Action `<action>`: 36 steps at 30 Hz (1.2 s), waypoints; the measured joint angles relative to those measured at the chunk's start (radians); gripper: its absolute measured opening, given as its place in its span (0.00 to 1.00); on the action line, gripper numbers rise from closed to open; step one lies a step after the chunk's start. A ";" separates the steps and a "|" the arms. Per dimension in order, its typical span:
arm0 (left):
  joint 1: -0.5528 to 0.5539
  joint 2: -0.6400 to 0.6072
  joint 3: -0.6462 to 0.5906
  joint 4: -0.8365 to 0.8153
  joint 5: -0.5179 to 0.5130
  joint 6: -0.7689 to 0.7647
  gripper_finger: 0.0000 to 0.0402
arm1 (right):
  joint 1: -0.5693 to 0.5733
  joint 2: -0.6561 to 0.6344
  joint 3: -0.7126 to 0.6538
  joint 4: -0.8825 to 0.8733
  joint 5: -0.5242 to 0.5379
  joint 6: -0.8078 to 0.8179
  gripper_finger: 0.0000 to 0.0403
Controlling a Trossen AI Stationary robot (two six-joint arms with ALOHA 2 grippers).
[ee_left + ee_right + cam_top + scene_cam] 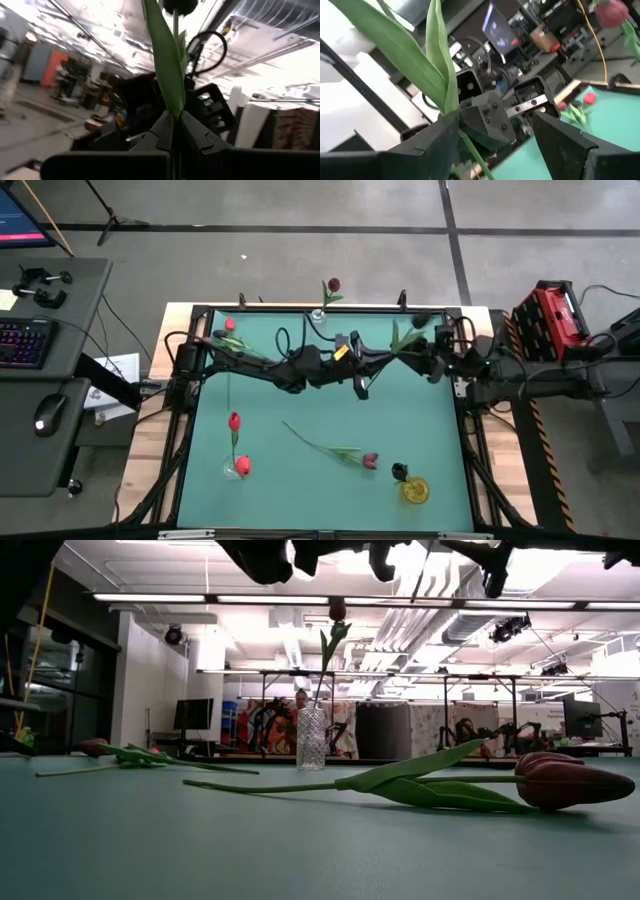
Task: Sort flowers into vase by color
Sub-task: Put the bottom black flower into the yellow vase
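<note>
No readable text, labels, brands or numbers in any view — nothing legible on the table, the arms or the gear around them. Monitor (pixel 20 210) at the desk in the high view is lit, content too small to read. Screen (pixel 499 27) in the right wrist view glows blue — no characters resolvable. Red case (pixel 550 315) right of the table shows no legible marking.
</note>
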 joint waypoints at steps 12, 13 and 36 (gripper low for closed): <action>0.009 0.011 -0.004 0.045 -0.034 0.030 0.00 | -0.001 -0.083 -0.001 0.038 0.026 -0.053 0.61; 0.013 0.013 -0.005 0.053 -0.035 0.030 0.00 | -0.001 -0.100 0.000 0.041 0.032 -0.065 0.61; 0.023 0.000 -0.003 -0.056 -0.041 -0.023 0.00 | -0.001 0.043 0.000 0.106 0.107 -0.066 0.61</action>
